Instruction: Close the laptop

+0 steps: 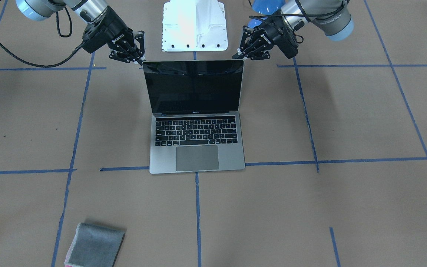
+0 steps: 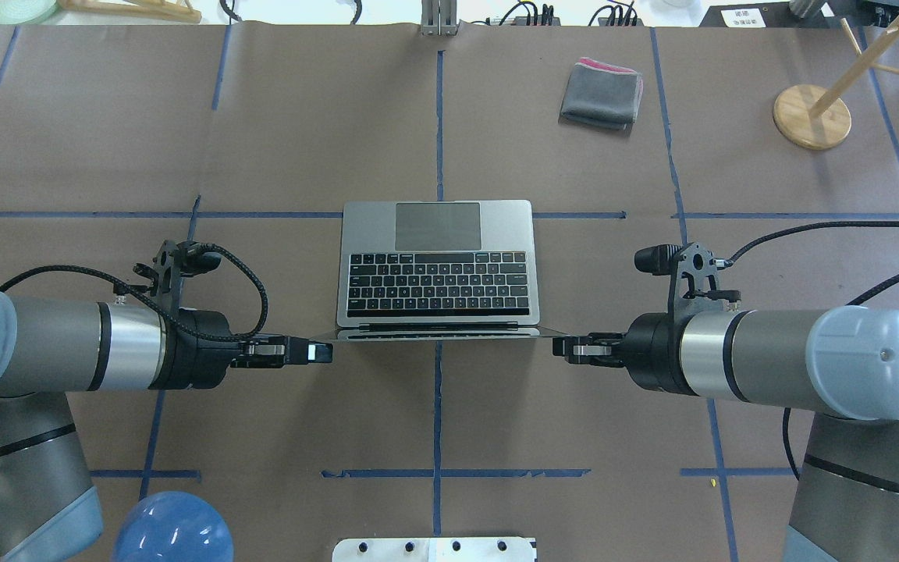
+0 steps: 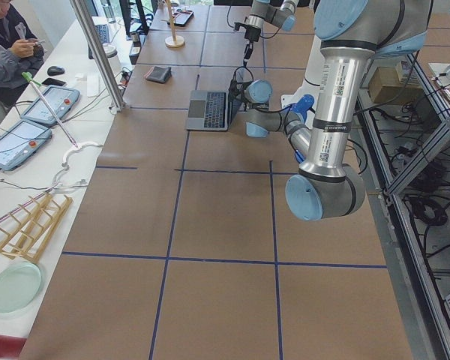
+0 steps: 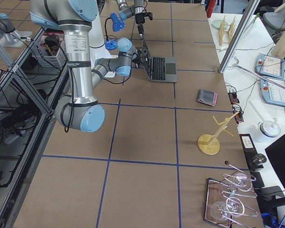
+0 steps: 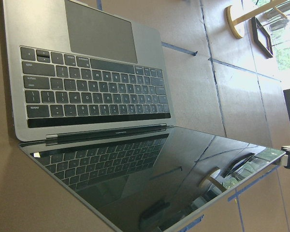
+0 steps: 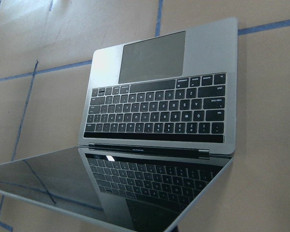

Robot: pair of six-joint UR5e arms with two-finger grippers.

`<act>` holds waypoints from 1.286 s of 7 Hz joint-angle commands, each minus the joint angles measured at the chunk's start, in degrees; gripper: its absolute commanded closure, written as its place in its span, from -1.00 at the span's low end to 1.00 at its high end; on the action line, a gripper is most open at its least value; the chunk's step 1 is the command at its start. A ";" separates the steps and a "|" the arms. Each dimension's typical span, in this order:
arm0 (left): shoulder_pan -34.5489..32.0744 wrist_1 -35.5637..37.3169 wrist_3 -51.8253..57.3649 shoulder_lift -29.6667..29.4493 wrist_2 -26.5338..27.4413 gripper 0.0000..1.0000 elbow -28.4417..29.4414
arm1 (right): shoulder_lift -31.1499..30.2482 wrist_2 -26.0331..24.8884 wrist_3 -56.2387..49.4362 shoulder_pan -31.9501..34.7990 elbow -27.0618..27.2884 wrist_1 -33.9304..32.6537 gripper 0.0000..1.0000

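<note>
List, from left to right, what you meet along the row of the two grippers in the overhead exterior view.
left gripper → laptop → right gripper

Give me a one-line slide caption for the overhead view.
Open laptop with the left gripper and right gripper at either end of its raised screen's top edge.

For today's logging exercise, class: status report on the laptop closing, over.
Both jaws shut: left gripper, right gripper at lid's top corners. Laptop open. Nothing on keyboard.
</note>
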 commanded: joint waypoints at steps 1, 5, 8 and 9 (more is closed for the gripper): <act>-1.40 2.91 0.02 -1.86 -0.03 1.00 0.08 | 0.98 0.11 0.00 1.03 0.02 -0.27 1.00; -4.04 6.80 0.19 -3.63 0.06 1.00 0.43 | 7.29 0.11 0.00 4.18 -0.51 -9.38 1.00; -5.80 12.85 0.90 -7.05 0.14 1.00 0.95 | 13.45 0.20 0.00 6.65 -3.83 -16.00 1.00; -6.32 12.95 0.90 -7.15 0.14 1.00 1.39 | 14.42 0.20 0.00 7.44 -5.59 -16.00 1.00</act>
